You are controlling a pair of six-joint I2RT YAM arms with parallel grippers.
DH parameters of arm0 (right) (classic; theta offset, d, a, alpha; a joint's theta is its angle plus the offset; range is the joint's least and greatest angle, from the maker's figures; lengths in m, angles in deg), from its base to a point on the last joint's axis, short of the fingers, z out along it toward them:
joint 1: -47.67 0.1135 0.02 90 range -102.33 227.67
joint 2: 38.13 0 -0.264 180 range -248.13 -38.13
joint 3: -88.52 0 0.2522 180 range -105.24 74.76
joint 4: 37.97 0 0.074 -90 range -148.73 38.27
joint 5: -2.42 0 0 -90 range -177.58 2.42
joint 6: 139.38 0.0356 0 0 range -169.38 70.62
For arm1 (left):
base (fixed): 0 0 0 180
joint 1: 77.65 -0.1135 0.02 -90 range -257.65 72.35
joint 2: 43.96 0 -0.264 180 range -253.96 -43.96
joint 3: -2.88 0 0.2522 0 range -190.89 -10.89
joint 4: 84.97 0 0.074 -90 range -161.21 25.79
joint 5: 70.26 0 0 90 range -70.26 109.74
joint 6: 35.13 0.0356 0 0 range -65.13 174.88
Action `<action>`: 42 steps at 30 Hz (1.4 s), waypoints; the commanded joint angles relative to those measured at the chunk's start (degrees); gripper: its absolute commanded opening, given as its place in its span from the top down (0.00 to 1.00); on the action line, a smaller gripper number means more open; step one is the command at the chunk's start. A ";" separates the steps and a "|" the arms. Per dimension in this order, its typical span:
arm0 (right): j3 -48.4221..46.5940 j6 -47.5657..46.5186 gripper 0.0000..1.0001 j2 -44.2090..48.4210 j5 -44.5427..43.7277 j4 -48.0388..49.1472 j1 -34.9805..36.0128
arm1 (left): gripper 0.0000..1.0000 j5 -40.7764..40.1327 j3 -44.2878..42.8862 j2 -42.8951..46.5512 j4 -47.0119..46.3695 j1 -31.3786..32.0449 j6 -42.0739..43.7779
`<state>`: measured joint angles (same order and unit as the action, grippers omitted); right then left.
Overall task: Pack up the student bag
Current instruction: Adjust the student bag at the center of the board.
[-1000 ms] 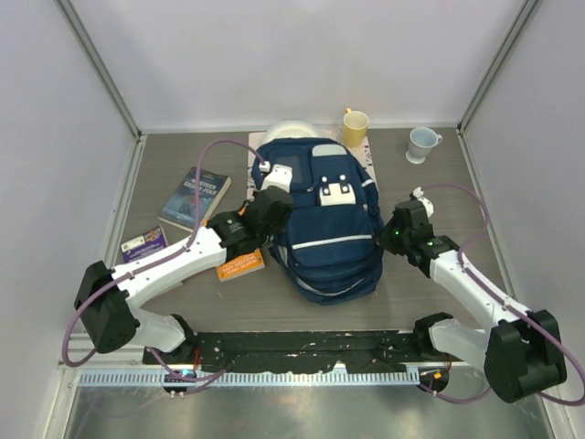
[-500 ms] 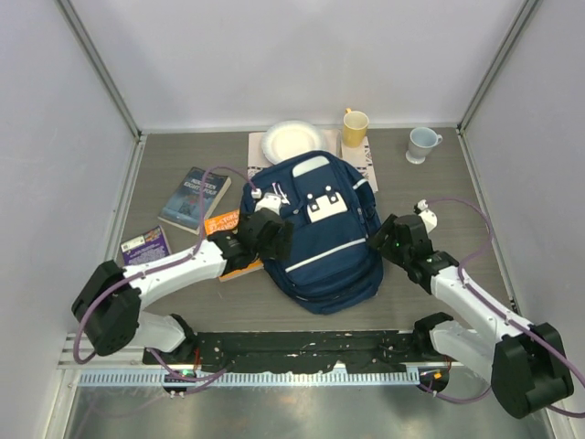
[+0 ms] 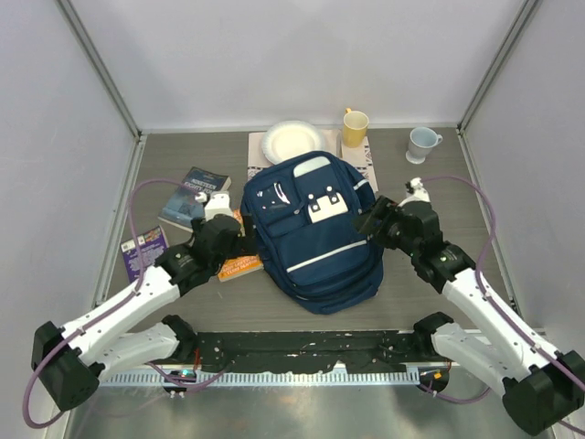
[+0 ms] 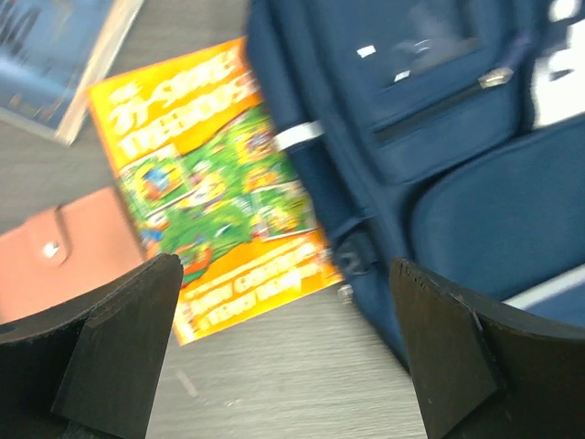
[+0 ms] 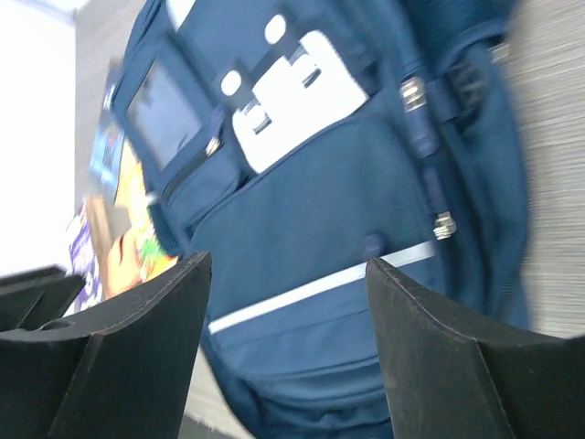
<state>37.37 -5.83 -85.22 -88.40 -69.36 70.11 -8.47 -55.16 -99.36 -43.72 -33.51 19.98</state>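
The student bag [image 3: 311,233], navy with thin white stripes and a white buckle patch, lies flat mid-table with its front pockets up. My left gripper [image 3: 236,240] is open just off the bag's left edge, above an orange book [image 3: 239,266]. In the left wrist view the open left gripper [image 4: 283,306] hovers over bare table, with the orange book [image 4: 219,192] and the bag [image 4: 457,210] beyond, and nothing between the fingers. My right gripper [image 3: 373,219] stands open at the bag's right side. In its wrist view the right gripper [image 5: 288,274] frames the bag [image 5: 311,210] without holding it.
Behind the bag a white plate [image 3: 292,142] rests on a paper mat [image 3: 361,171]. A yellow mug [image 3: 355,126] and a pale mug [image 3: 421,144] stand at the back right. A blue book [image 3: 195,194] and a purple booklet [image 3: 142,249] lie left. A salmon wallet [image 4: 55,251] lies beside the orange book.
Both grippers have opened and let go of the bag, which has slid toward me off the plate and lies flat. The left arm has drawn back leftward; the right gripper has backed off slightly.
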 commanded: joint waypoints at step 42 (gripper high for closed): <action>-39.17 0.49 0.47 -64.62 -24.15 10.77 36.19 | 0.00 21.79 2.61 4.60 7.24 -32.19 -1.49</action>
<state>-0.37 -2.88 -151.29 -107.35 -55.87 109.26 11.47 -51.00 -93.19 -33.82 -65.40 17.79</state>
